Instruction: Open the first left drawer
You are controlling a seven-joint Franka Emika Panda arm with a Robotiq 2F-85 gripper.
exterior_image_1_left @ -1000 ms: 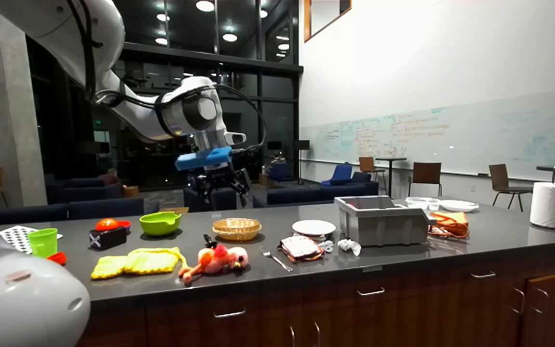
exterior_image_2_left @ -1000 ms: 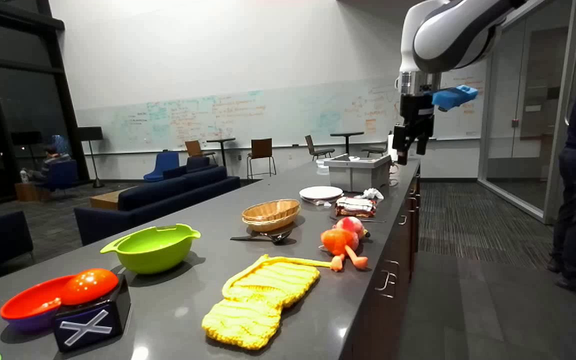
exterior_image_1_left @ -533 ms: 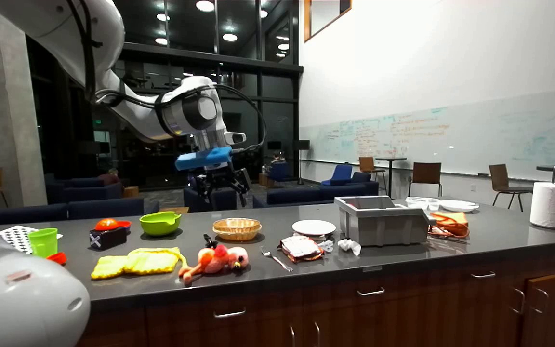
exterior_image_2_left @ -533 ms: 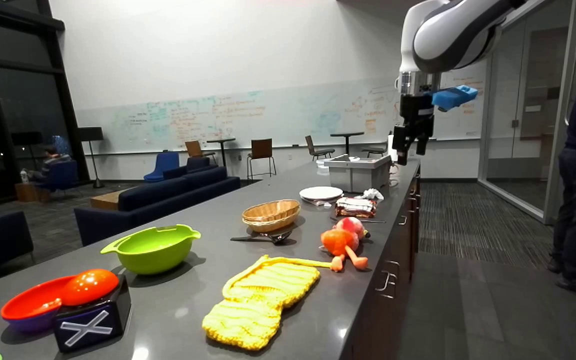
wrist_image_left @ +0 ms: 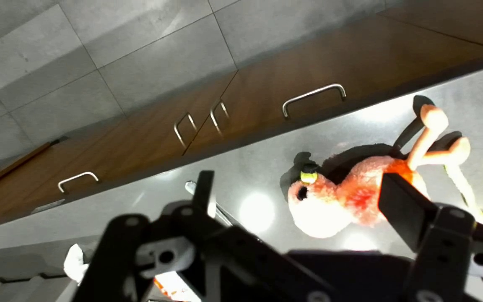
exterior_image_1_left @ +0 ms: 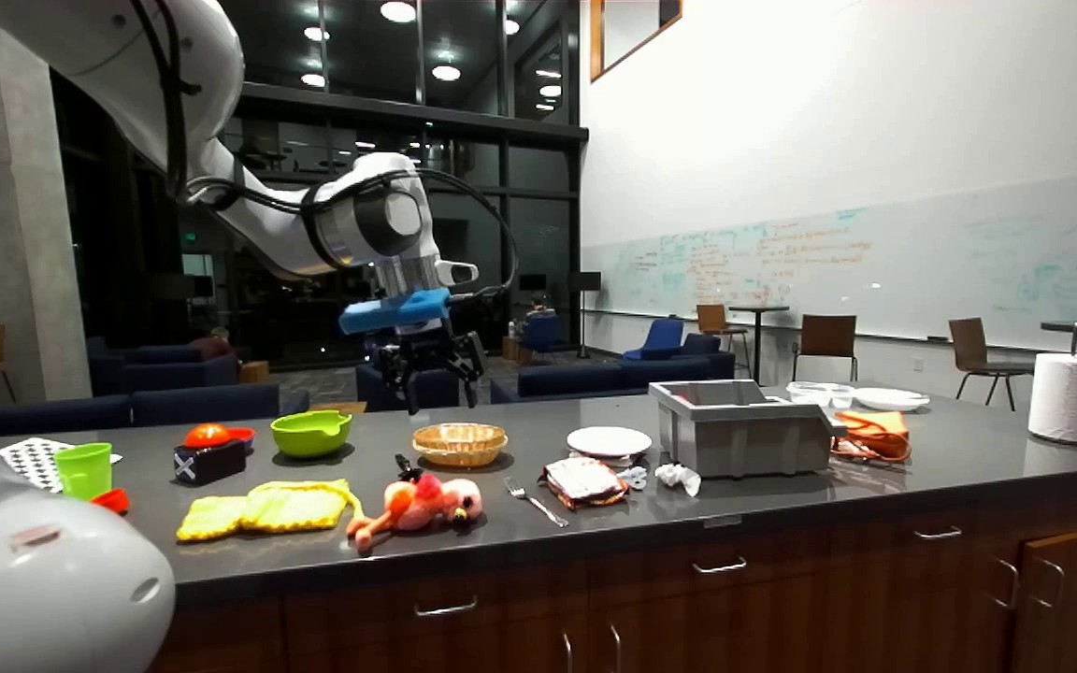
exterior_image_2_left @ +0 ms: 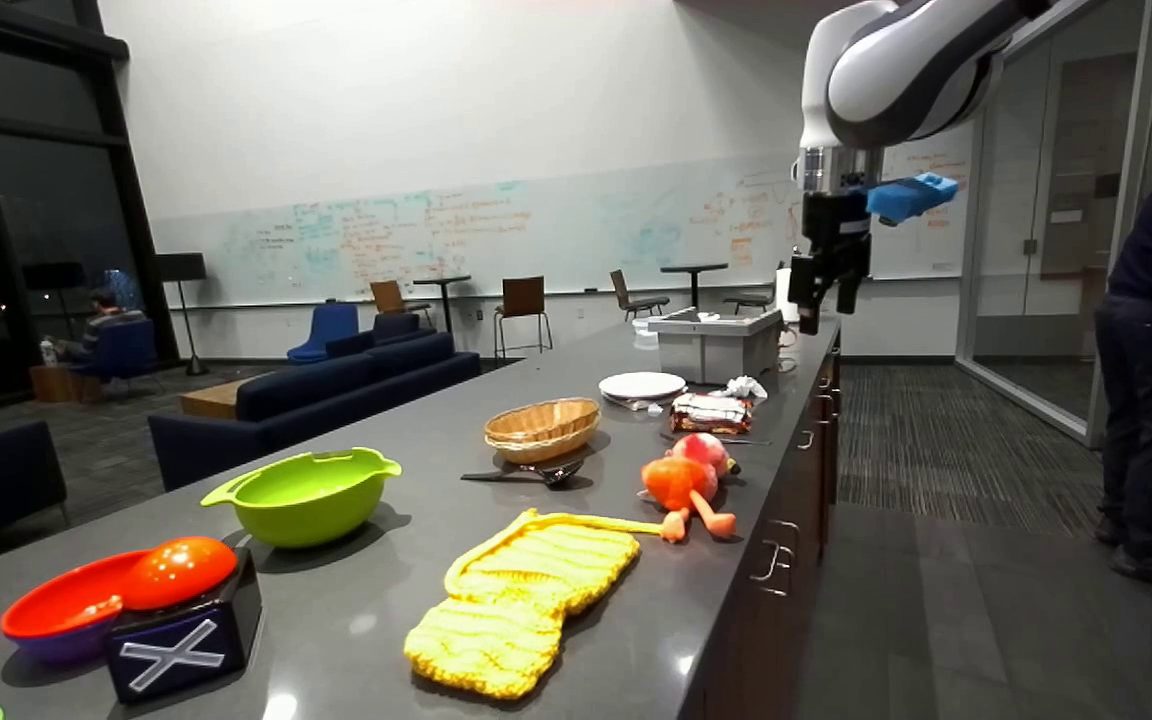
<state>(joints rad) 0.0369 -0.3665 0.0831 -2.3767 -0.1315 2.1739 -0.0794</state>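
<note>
Black two-finger jaws stand wide apart, nothing gripped, hanging above bench level. Slim silver bar handle [wrist_image_left: 313, 93] lies below jaws, beyond bench edge, on shallow, wide dark-brown wooden drawer front [exterior_image_1_left: 375, 608], seemingly flush, unopened. Bar's long axis runs along edge; jaws' spread runs roughly same way, so wrist turn and drop past edge likely needed to close across bar. Glossy dark-grey bench [exterior_image_1_left: 959, 451] carries pink-and-orange plush bird [wrist_image_left: 346, 195] near edge, over drawer. Farther, behind bench: navy sofas [exterior_image_1_left: 613, 379], then handwriting-covered whiteboard [exterior_image_1_left: 782, 248].
</note>
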